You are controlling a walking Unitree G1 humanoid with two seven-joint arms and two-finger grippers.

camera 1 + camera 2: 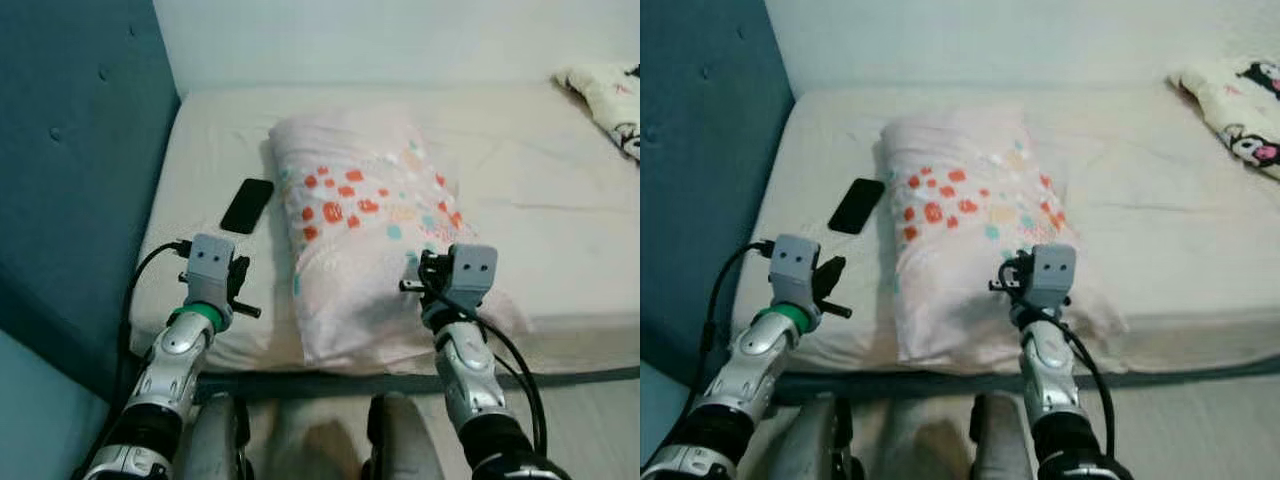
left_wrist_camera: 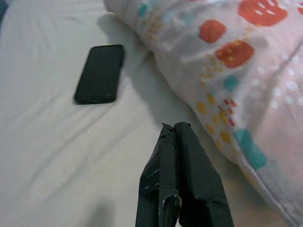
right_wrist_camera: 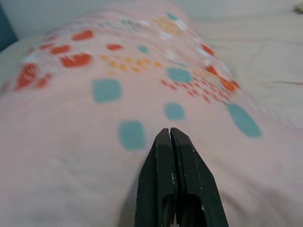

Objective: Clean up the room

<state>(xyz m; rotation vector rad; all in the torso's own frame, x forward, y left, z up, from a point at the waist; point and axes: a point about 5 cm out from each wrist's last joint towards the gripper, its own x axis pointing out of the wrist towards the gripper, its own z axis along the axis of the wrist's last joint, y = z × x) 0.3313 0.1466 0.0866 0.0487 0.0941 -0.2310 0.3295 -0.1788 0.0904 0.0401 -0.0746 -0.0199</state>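
A pale pink pillow (image 1: 360, 230) with red, orange and teal spots lies lengthwise on the bed (image 1: 520, 200), its near end at the front edge. A black phone (image 1: 247, 205) lies flat on the sheet just left of the pillow. My left gripper (image 2: 174, 128) is shut and empty, hovering over the sheet at the bed's front left, short of the phone (image 2: 100, 73). My right gripper (image 3: 169, 132) is shut and empty, resting low over the near end of the pillow (image 3: 118, 85).
A teal padded headboard (image 1: 70, 150) stands along the left side. A white wall runs behind the bed. A cream cloth with cartoon prints (image 1: 1240, 110) lies at the far right of the mattress. The bed's front edge is right before my legs.
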